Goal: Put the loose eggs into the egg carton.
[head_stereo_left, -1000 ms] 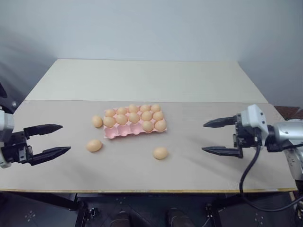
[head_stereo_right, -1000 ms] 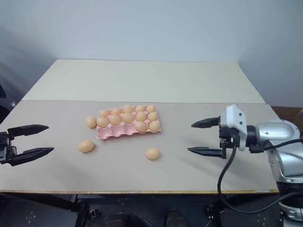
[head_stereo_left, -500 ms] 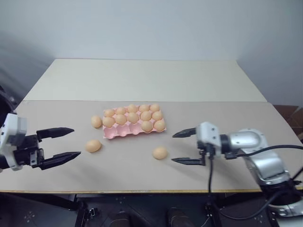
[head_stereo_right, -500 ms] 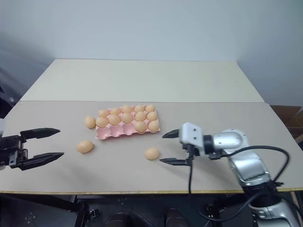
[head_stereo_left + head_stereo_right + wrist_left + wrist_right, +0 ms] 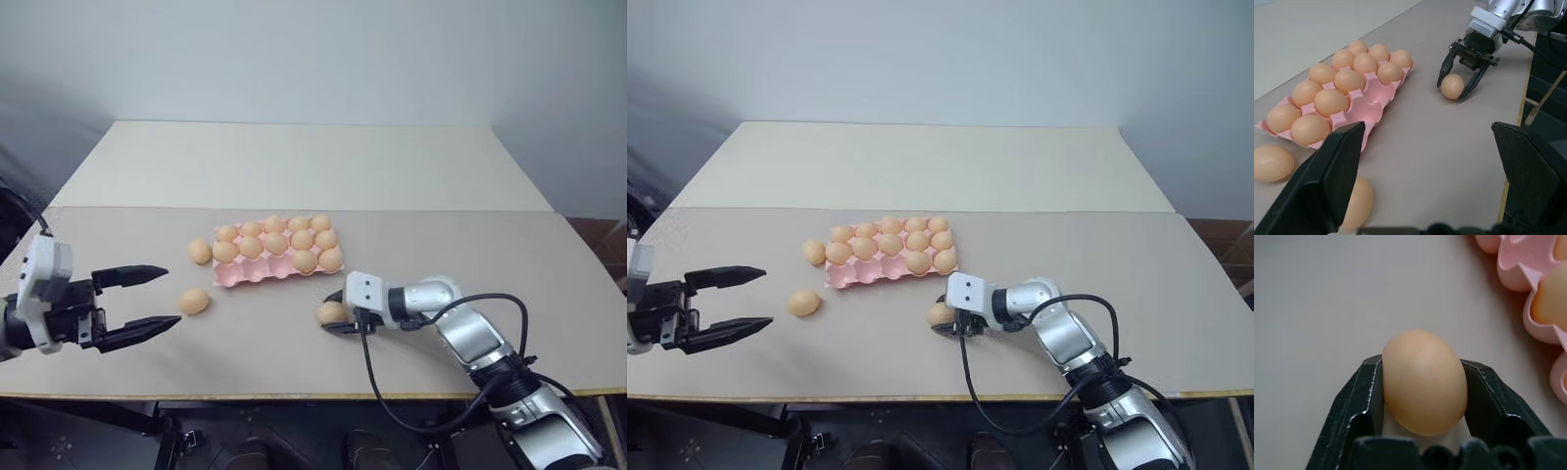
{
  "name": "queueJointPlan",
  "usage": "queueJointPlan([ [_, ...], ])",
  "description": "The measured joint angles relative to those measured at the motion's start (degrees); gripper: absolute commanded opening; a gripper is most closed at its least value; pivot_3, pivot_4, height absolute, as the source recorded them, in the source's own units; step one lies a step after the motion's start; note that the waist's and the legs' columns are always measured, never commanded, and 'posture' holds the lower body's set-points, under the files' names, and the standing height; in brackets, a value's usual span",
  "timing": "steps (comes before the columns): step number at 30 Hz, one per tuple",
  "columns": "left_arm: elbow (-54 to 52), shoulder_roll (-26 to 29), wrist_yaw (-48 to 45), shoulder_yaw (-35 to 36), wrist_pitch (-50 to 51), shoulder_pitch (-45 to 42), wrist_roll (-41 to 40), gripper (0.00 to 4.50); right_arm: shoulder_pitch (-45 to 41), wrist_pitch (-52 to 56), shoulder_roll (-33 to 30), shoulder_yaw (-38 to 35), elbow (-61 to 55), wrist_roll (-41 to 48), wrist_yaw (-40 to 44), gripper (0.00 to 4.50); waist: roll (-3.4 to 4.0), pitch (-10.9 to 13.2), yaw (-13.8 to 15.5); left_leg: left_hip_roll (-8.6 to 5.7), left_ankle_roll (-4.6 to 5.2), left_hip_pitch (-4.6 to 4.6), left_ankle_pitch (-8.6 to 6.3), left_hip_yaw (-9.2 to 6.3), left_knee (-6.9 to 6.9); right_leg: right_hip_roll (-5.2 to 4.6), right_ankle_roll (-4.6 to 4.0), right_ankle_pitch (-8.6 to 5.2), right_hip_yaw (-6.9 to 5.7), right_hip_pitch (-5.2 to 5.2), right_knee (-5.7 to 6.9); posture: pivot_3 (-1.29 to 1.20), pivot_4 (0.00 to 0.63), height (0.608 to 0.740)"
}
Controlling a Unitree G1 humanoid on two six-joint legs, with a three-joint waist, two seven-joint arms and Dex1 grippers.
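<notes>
The tabletop is carrying every item of the task on its nearer, grey-beige panel; a paler panel is adjoining it on the far side.

The egg carton is lying flat near the middle of the tabletop, slightly toward the robot's left. Its far row and middle row are holding eggs, and the near row is holding two eggs at its right end, while three near cups at the left end are standing vacant.

The right tool is resting low over the tabletop, in front of the carton's right end and apart from it. Its two black fingers are pinching a loose egg from both sides, as the right wrist view is showing clearly. That egg is sitting at tabletop level, between the fingers.

The left tool is hovering near the left edge of the tabletop with its fingers spread wide and holding nothing.

A second loose egg is lying on the tabletop just beside the left tool's fingertips, in front of the carton's left end. A third loose egg is lying on the tabletop just beside the carton's left edge.
</notes>
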Motion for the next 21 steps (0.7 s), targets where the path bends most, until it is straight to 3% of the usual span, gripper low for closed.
queueJointPlan([
  [5,-1.0,0.0,0.8,0.9,0.6,0.5,-0.1,4.50,-9.6,3.3,9.8,-2.2,3.0,3.0,-3.9,1.97,0.01,0.0,-0.4,0.05,0.00,0.08,0.00,-0.02,0.00,0.07,-0.03,-0.01,0.00,0.00,0.11,0.00,0.150,0.740],
  [14,-3.7,-0.4,2.1,3.4,2.0,3.2,-1.0,4.50,-20.0,-0.2,19.5,-1.0,25.2,-6.0,-16.5,1.97,0.00,0.0,0.1,0.04,-0.06,-0.04,0.03,-0.01,0.00,0.00,-0.03,-0.01,-0.07,-0.07,0.06,0.00,0.150,0.740],
  [21,-4.7,-0.5,2.8,3.9,2.2,3.5,-1.4,4.50,-20.6,-0.3,20.3,-1.1,25.0,-6.8,-17.2,4.37,0.01,0.0,-0.1,0.04,-0.06,-0.06,0.03,-0.02,0.00,0.00,-0.03,-0.01,-0.06,-0.09,0.07,0.00,0.150,0.740],
])
